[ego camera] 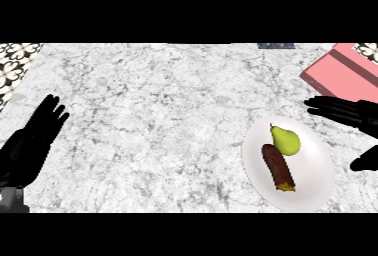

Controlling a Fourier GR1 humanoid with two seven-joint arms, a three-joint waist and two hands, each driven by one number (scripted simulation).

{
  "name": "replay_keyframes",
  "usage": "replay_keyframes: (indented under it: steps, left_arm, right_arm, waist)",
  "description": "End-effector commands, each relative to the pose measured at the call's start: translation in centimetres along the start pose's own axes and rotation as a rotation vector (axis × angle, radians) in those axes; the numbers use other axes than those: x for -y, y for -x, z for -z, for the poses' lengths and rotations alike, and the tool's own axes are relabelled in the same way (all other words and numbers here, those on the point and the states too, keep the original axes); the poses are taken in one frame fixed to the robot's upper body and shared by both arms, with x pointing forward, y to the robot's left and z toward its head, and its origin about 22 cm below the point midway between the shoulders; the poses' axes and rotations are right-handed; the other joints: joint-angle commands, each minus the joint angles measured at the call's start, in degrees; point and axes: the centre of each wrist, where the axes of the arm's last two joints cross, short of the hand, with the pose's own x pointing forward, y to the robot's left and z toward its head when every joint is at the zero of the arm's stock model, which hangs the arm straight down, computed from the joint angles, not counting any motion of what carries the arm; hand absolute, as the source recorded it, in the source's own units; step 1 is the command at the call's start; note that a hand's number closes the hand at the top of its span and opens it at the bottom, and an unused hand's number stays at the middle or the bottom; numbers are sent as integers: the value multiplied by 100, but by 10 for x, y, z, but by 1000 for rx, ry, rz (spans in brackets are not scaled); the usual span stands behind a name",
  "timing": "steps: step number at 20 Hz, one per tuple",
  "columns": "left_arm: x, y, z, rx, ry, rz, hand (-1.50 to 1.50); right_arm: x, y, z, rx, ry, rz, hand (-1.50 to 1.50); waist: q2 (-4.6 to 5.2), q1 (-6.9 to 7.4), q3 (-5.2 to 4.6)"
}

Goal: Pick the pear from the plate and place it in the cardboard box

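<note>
A yellow-green pear (pixel 286 140) lies on the upper part of a white plate (pixel 314 170) at the right of the marble counter. Beside it on the plate lies a brown, elongated sweet potato (pixel 278 167). A pink box (pixel 343 70) stands at the upper right corner, partly cut off by the edge. My right hand (pixel 345 113) is open at the right edge, its fingers pointing left above the plate's upper right rim, its thumb (pixel 365 159) lower down; it touches nothing. My left hand (pixel 31 140) rests open at the left edge.
A patterned tile strip (pixel 15 62) runs along the upper left edge of the counter. A dark blue object (pixel 276 45) peeks in at the top edge. Bare marble counter spans the middle between the two hands.
</note>
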Motion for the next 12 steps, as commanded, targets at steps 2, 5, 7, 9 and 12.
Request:
replay_keyframes:
  steps: [2, 5, 7, 9, 12]
  left_arm:
    - [7, 7, 0, 0, -2, -7, 0]
    - [-11, 14, 2, -13, -9, -10, 0]
    - [13, -6, -2, -2, 1, -12, 0]
    - [12, 2, 5, -24, 1, -9, 0]
    - [-4, 20, 0, 0, -5, -19, 0]
  right_arm:
    - [-25, 15, 3, 40, -53, 34, -150]
    - [-18, 11, 10, 56, -51, 46, -150]
    - [-11, 10, 14, 79, -34, 45, -150]
    - [-16, 10, 10, 107, -8, 43, -150]
    - [-5, 12, 17, 108, 3, 33, -150]
  waist:
    - [3, -18, 1]
    - [-1, -33, -1]
    - [-7, -28, 1]
    - [-7, -53, 0]
    - [-4, -30, -2]
